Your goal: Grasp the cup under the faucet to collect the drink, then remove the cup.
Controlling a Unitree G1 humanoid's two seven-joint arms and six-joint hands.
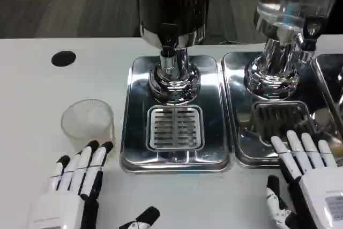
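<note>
A clear plastic cup (87, 122) stands upright on the white table, left of the dispenser's steel base. The faucet (168, 57) hangs from the dark drink dispenser (171, 4) above a slotted drip grate (176, 127), and nothing stands on the grate. My left hand (72, 186) lies just in front of the cup, fingers extended toward it and apart, fingertips close to its near rim, holding nothing. My right hand (311, 178) rests at the lower right, fingers spread over the front edge of the neighbouring tray, empty.
A second dispenser (289, 9) with a clear tank stands at the right on its own steel tray (241, 148). A black round hole (64, 58) marks the table at the far left. Bare white table lies around the cup.
</note>
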